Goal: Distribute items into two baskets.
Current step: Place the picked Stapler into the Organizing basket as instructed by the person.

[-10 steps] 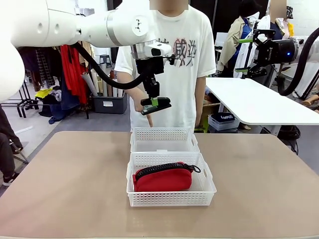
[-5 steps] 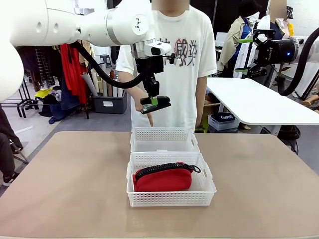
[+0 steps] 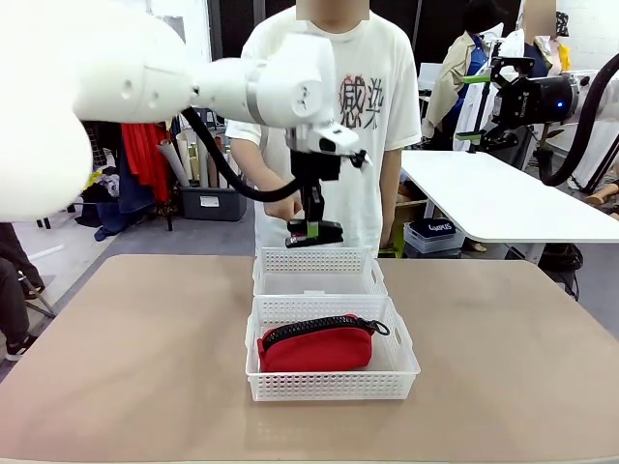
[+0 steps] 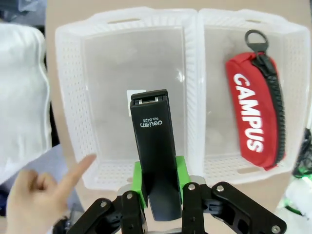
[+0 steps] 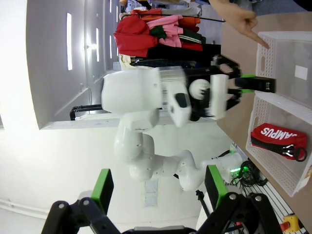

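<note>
My left gripper (image 3: 314, 232) is shut on a small black stapler (image 3: 315, 235), hanging just above the far white basket (image 3: 317, 261). In the left wrist view the stapler (image 4: 155, 146) sticks out from between the green pads (image 4: 181, 170) over that basket's (image 4: 73, 102) bare bottom. The red pouch (image 3: 316, 346) lies in the near basket (image 3: 329, 387); the left wrist view has the pouch (image 4: 253, 112) in the right-hand basket (image 4: 292, 73). My right gripper (image 3: 474, 108) is open and held high at the far right, and its fingers (image 5: 102, 187) hold nothing.
A person stands at the table's far side, with a hand (image 4: 44, 195) pointing a finger at the far basket's edge. The same hand (image 5: 241, 19) points at that basket in the right wrist view. A white table (image 3: 503, 203) stands behind on the right.
My left gripper has swung to the right and dropped lower with the stapler, now close over the far basket. The right arm has stayed still.
</note>
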